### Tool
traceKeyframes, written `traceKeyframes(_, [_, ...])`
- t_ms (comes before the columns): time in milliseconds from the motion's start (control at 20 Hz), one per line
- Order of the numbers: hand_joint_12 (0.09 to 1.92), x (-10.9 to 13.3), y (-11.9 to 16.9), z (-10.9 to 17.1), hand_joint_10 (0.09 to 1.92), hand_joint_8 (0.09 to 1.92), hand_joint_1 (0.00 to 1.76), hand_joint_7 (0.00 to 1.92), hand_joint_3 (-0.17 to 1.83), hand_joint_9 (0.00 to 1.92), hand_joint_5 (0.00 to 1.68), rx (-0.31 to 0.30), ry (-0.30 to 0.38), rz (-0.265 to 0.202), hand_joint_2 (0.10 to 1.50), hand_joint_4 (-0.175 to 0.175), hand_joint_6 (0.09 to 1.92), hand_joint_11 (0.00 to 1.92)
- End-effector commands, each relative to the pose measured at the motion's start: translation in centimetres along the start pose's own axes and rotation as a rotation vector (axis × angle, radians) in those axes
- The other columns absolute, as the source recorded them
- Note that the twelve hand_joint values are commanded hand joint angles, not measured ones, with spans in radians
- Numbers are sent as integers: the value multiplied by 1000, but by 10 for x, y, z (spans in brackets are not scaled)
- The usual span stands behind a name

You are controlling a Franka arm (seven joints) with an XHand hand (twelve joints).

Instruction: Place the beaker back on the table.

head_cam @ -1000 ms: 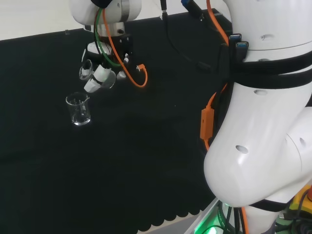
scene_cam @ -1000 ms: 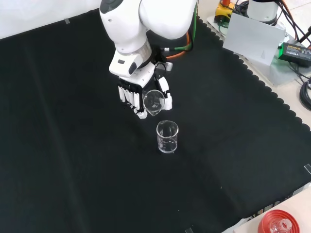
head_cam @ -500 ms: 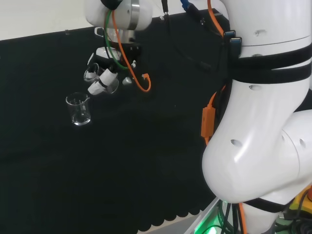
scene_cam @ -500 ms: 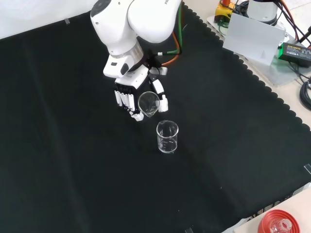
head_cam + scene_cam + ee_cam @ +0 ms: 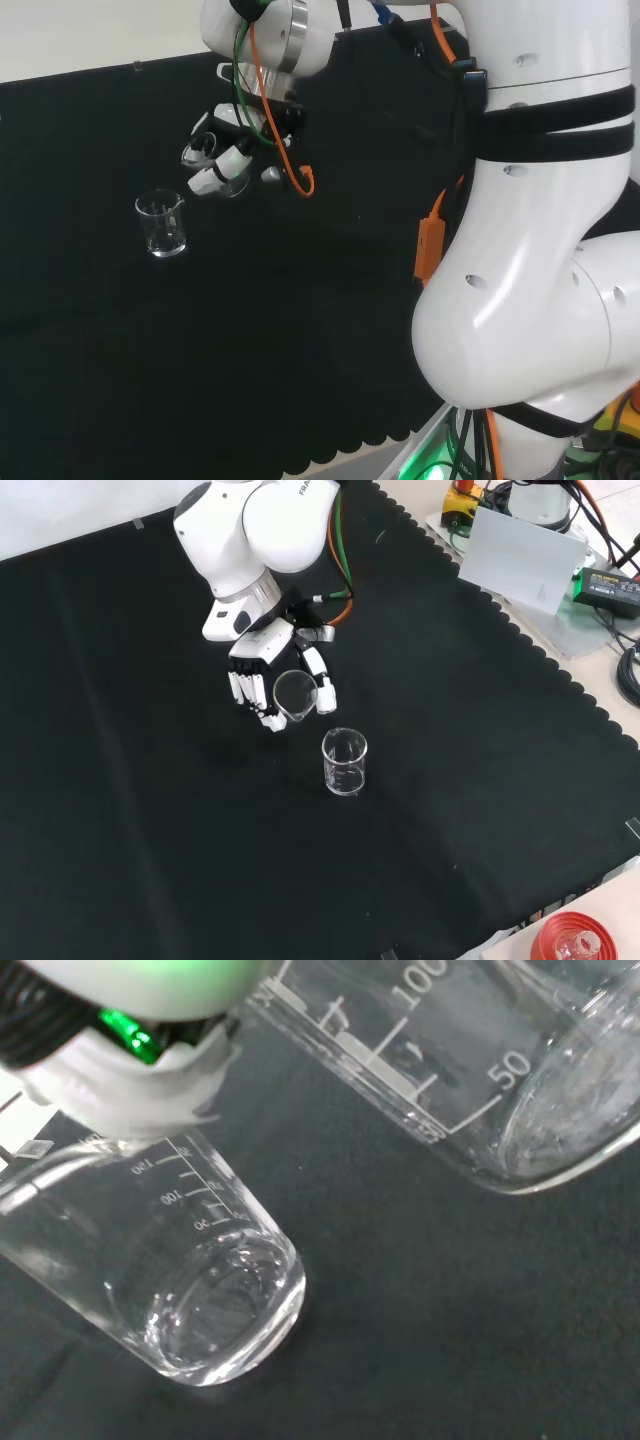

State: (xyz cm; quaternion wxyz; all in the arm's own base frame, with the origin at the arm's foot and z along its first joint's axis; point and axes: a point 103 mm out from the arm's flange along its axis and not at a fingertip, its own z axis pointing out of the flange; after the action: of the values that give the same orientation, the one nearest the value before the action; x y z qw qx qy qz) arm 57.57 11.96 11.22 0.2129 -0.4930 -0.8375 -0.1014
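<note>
I am holding the tilted beaker [image 5: 294, 694] in my hand [image 5: 262, 680], fingers curled round it, above the cloth [image 5: 150, 830] just beside the standing beaker [image 5: 344, 762]. Carrying step, I judge. Next: righting it, lowering onto bare cloth, clearing its neighbour.

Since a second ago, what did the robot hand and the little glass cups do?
The hand, holding a tilted beaker, moved left and slightly down in the front view, drawing away from the standing beaker. In the head view it drifted right. It kept hold of its beaker the whole time. The standing beaker stayed upright in the same spot on the black cloth.
</note>
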Motion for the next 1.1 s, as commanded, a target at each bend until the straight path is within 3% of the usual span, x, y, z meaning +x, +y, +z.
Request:
traceKeyframes(50, [945,-11,1,11,87,87,1136,1610,670,1505,1334,-19,20,4,630,175,568,1069])
traceKeyframes(550, [953,-19,6,31,87,87,1129,1571,627,1502,1324,-37,40,26,656,175,566,1055])
traceKeyframes(1100, [989,-28,4,45,87,87,1124,1554,598,1500,1323,-80,124,42,671,175,557,984])
